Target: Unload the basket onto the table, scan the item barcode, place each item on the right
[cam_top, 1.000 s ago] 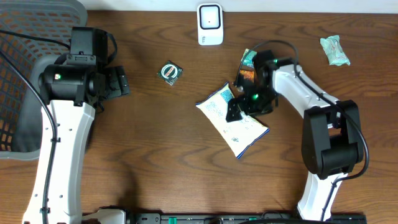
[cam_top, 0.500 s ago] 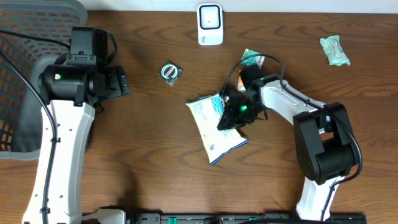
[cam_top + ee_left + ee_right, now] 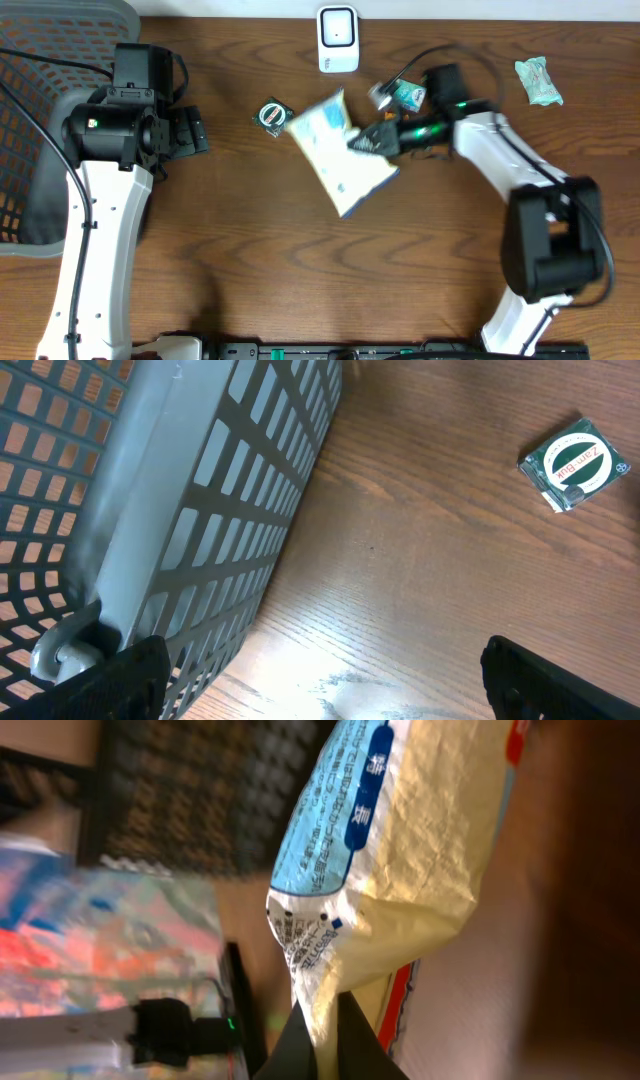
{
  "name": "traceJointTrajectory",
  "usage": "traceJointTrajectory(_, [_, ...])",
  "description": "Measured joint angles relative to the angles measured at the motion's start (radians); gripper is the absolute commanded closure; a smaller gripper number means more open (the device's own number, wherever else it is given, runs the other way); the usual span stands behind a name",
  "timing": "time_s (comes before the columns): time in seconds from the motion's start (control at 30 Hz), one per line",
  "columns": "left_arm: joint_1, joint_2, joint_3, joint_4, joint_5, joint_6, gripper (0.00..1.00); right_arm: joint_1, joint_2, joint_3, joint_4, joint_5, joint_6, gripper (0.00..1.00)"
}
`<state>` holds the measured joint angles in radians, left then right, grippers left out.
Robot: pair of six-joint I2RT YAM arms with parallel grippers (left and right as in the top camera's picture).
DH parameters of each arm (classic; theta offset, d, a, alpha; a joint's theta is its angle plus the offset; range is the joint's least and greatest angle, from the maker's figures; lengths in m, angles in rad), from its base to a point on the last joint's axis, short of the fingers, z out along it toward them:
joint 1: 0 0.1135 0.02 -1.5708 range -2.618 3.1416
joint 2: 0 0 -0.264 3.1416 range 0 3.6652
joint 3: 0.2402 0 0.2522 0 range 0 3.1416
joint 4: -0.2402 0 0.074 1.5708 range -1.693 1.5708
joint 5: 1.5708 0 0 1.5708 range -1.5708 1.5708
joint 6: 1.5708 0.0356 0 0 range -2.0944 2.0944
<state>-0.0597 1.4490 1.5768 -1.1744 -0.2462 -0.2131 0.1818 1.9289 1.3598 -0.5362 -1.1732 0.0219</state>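
Dark wood-grain table (image 3: pixel 250 250): at far left the left gripper (image 3: pixel 192 133) idles, jaws wide and empty, beside a grey mesh basket (image 3: pixel 150 510); nearby lies a small packet (image 3: pixel 572 463) reading "Zam-Buk". Right of it, the snack bag (image 3: pixel 335 152) hangs lifted below the white scanner (image 3: pixel 338 39), its edge pinched in the closed right gripper (image 3: pixel 368 142). The bag looks light, soft and crinkly, best gripped at a sealed edge; its blue print is in Japanese.

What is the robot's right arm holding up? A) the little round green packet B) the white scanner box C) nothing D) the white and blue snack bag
D: the right end effector is pinched on the snack bag, lifted and tilted near the scanner.
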Motion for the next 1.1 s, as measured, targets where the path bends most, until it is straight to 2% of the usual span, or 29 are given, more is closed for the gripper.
traceJointTrajectory(0.2, [0.0,0.0,0.0,0.0,0.0,0.0,0.02,-0.066,-0.133,0.018,0.111,-0.102,0.093,0.99])
traceJointTrajectory(0.4, [0.0,0.0,0.0,0.0,0.0,0.0,0.02,-0.072,-0.153,0.019,0.245,-0.189,0.188,0.99])
traceJointTrajectory(0.63, [0.0,0.0,0.0,0.0,0.0,0.0,0.02,-0.072,-0.154,0.019,0.243,-0.196,0.237,0.99])
traceJointTrajectory(0.8, [0.0,0.0,0.0,-0.001,0.0,0.0,0.02,-0.068,-0.154,0.023,0.098,-0.04,0.222,0.75])
traceJointTrajectory(0.9, [0.0,0.0,0.0,0.0,0.0,0.0,0.02,-0.047,-0.154,0.026,-0.047,0.172,0.174,0.65])
traceJointTrajectory(1.0, [0.0,0.0,0.0,0.0,0.0,0.0,0.02,-0.003,-0.154,0.026,-0.142,0.357,0.1,0.46])
traceJointTrajectory(1.1, [0.0,0.0,0.0,0.0,0.0,0.0,0.02,0.07,-0.154,0.026,-0.208,0.542,0.018,0.41])
